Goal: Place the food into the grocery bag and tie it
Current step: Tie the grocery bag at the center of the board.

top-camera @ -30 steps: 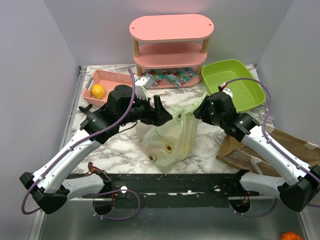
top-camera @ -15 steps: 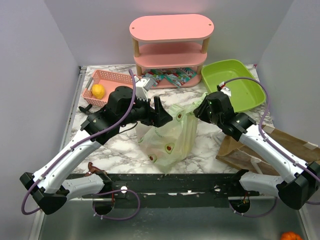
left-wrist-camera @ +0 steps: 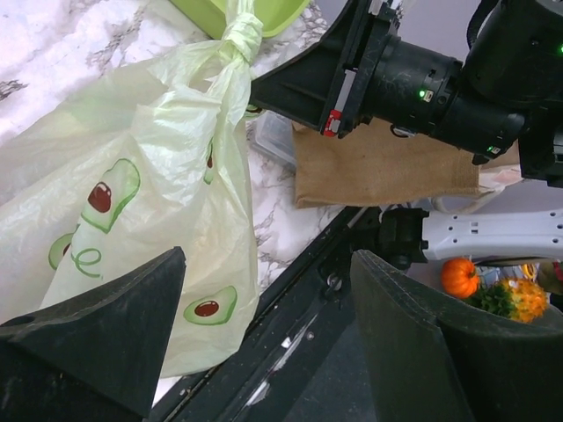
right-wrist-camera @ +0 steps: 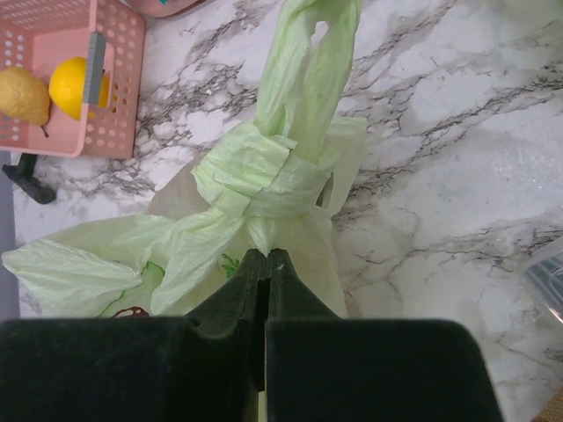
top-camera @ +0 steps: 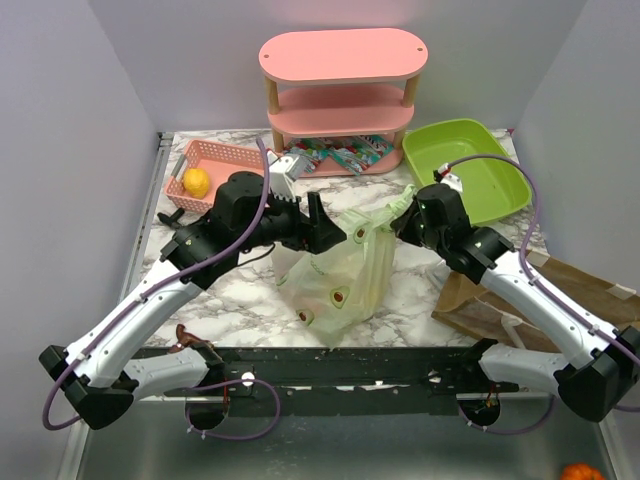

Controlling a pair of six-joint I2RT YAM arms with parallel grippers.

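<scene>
The pale-green grocery bag [top-camera: 340,272] printed with halved avocados stands in the middle of the marble table, its handles tied in a knot [right-wrist-camera: 259,176]. The knot also shows in the left wrist view [left-wrist-camera: 237,37]. My right gripper [right-wrist-camera: 266,255] is shut on a strand of the bag just below the knot; in the top view it [top-camera: 403,212] is at the bag's upper right. My left gripper [top-camera: 322,230] is open and empty at the bag's upper left, its fingers [left-wrist-camera: 132,308] wide apart. Teal-and-red snack packets [top-camera: 340,155] lie on the pink shelf's bottom. Other food is in view.
A pink shelf [top-camera: 343,85] stands at the back, a green tub [top-camera: 470,165] at the back right. A pink basket [top-camera: 205,168] with yellow fruit [right-wrist-camera: 77,83] is back left. A brown paper bag [top-camera: 520,295] lies at the right.
My right gripper has closed on the bag. The left arm has barely moved.
</scene>
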